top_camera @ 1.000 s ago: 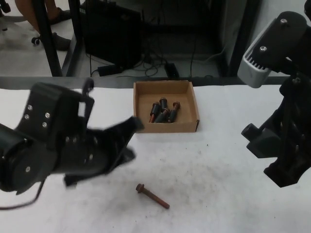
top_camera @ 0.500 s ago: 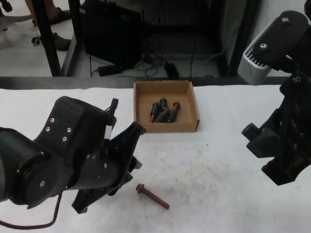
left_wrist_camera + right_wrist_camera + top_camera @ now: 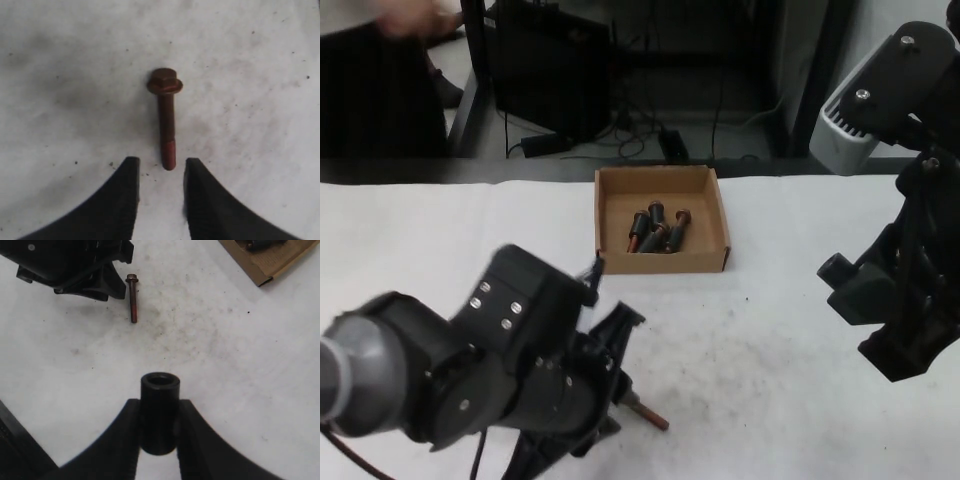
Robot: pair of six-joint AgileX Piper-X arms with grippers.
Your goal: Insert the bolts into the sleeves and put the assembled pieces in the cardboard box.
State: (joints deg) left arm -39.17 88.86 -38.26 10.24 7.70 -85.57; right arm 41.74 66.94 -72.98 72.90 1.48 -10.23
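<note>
Bolt point(image 3: 166, 120) just ahead of spread left gripper point(image 3: 161, 167), newly descended; right gripper point(image 3: 159, 407) unmoved, pinching sleeve point(image 3: 160, 395).

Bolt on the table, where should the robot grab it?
By the shank, near the middle, coming straight down from above. The bolt lies flat on the bench, so the left gripper, fingers open, can close across its thin sides; the flanged head is wider.

Bolt point(image 3: 166, 125) lies before cardboard box point(image 3: 665, 263)

Soft, even light covers the pale bench point(image 3: 800, 400); the bolt point(image 3: 166, 120) casts a faint, diffuse shadow.
</note>
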